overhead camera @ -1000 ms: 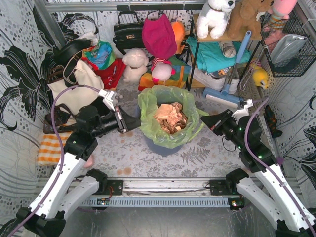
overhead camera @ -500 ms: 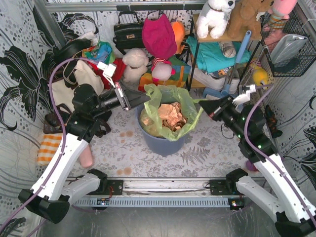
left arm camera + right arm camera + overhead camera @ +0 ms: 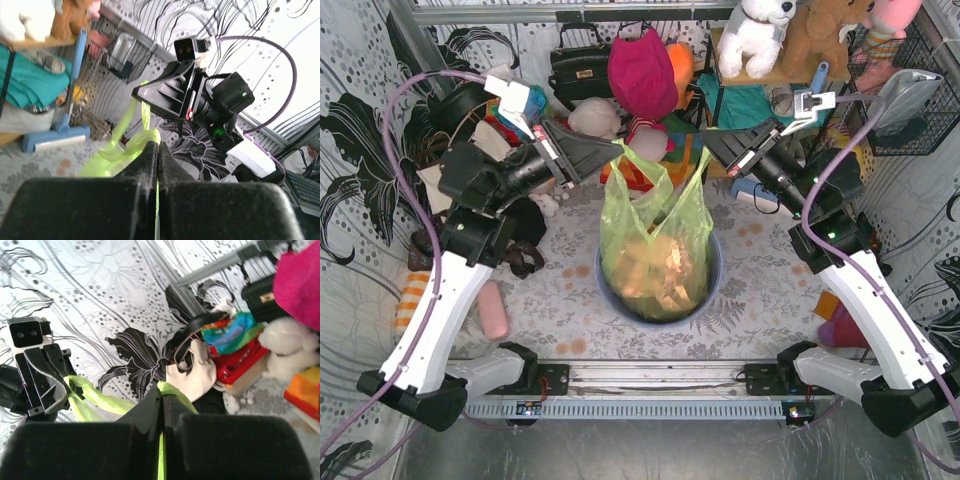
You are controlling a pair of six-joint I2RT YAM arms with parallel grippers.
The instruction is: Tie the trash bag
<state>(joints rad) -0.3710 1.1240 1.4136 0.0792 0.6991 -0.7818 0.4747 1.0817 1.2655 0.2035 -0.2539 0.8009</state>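
Trash bag (image 3: pixel 655 250) stood at the centre of the patterned table (image 3: pixel 560 310); its film was thin, translucent light green, wrinkled and glossy, stretched tall into two pointed ears above the round blue-grey bin (image 3: pixel 717 268) that held its lower part; crumpled orange-tan paper (image 3: pixel 655 280) showed through low down. My left gripper (image 3: pixel 612 160) pinched the ear at 11 o'clock of the bag, fingers pressed flat together with green film squeezed in the seam; my right gripper (image 3: pixel 704 143) clamped the ear at 1 o'clock the same way, a strip of film running out between its pads. Both arms reached high and forward, elbows bent, the black wedge-shaped fingers pointing inward at each other across the bag's mouth, near but apart. At 12 o'clock a black handbag (image 3: pixel 578 65) and soft toys crowded close behind the ears; toward 6 o'clock bare tabletop lay between the bin and the metal rail (image 3: pixel 650 375).
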